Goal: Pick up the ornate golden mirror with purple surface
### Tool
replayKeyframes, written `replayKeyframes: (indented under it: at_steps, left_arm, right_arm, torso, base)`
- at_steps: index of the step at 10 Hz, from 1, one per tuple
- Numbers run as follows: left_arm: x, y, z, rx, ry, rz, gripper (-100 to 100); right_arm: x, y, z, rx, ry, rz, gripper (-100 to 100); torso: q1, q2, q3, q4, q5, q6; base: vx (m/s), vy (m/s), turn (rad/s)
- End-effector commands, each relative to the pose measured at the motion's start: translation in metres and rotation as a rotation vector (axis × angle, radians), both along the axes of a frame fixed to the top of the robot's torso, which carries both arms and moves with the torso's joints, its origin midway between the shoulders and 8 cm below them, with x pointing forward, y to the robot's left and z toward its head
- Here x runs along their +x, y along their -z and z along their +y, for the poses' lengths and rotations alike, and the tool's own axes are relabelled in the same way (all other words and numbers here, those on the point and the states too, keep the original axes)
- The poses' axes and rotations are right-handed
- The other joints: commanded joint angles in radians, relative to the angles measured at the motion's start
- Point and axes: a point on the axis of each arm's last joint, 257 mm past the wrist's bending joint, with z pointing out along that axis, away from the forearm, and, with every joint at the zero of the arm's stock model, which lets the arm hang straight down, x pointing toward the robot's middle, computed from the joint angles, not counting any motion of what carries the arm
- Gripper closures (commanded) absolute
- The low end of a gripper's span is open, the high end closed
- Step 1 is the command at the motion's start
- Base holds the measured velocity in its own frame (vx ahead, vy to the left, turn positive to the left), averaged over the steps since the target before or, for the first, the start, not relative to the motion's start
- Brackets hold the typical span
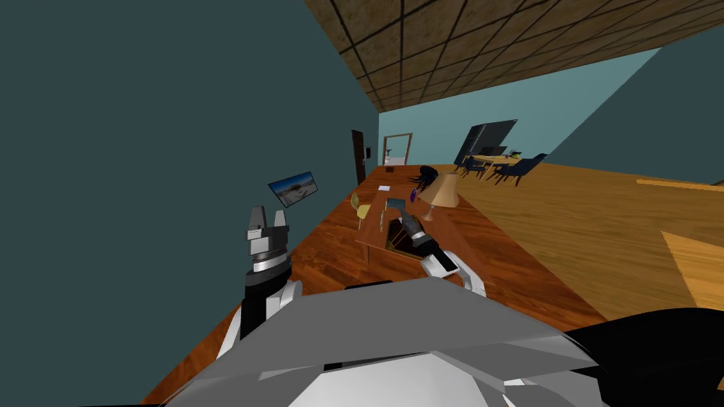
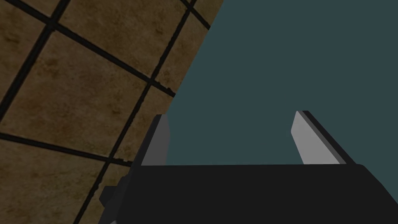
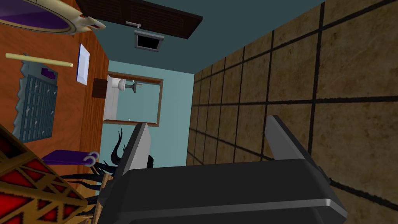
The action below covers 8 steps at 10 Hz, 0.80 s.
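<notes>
The mirror (image 3: 35, 17), an oval purple surface in an ornate golden frame, lies on the brown desk (image 3: 70, 97); the right wrist view catches its edge, off to one side of my right gripper (image 3: 208, 132). That gripper is open with nothing between its fingers and hovers over the desk's near end (image 1: 401, 220). My left gripper (image 1: 266, 215) is raised beside the dark teal wall, open and empty (image 2: 231, 124).
On the desk lie a grey-blue gridded slab (image 3: 35, 105), a thin pale stick (image 3: 39, 60), a white sheet (image 3: 82, 64), a purple item with rings (image 3: 68, 157) and a red-and-gold patterned box (image 3: 35, 190). A lamp (image 1: 440, 191), a black spiky thing (image 1: 425, 174) and a chair (image 1: 361, 210) are close by.
</notes>
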Motion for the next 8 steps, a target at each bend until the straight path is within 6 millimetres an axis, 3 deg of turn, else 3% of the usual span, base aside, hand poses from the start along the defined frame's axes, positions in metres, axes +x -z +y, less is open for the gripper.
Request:
replayKeyframes:
  at_steps: [1,2,3,6,7,8]
  left_arm:
    - [0.0,0.0,0.0,0.0,0.0,0.0,0]
    - [0.0,0.0,0.0,0.0,0.0,0.0,0]
    - [0.0,0.0,0.0,0.0,0.0,0.0,0]
    - [0.0,0.0,0.0,0.0,0.0,0.0,0]
    - [0.0,0.0,0.0,0.0,0.0,0.0,0]
    - [0.0,0.0,0.0,0.0,0.0,0.0,0]
  right_arm:
    - [0.002,0.021,-0.002,-0.034,-0.005,0.064,-100]
    - [0.004,0.038,-0.006,-0.065,-0.01,0.114,-100]
    - [0.004,0.039,-0.006,-0.065,-0.008,0.117,-100]
    - [0.006,0.091,-0.026,-0.168,-0.011,0.274,-100]
    - [0.006,0.093,-0.027,-0.171,-0.008,0.282,-100]
    - [0.006,0.11,-0.037,-0.21,-0.004,0.337,-100]
  torso:
    - [0.0,0.0,0.0,0.0,0.0,0.0]
    - [0.0,0.0,0.0,0.0,0.0,0.0]
    - [0.002,0.0,0.0,0.0,0.0,0.0]
    - [0.001,0.0,0.0,0.0,0.0,0.0]
    - [0.003,0.0,0.0,0.0,0.001,0.0]
    - [0.001,0.0,0.0,0.0,0.0,0.0]
  base:
    - [-0.01,0.074,0.097]
    - [-0.008,0.109,0.155]
    - [0.004,0.082,0.043]
    - [0.006,0.101,0.145]
    - [0.006,0.092,0.041]
    - [0.008,0.096,0.101]
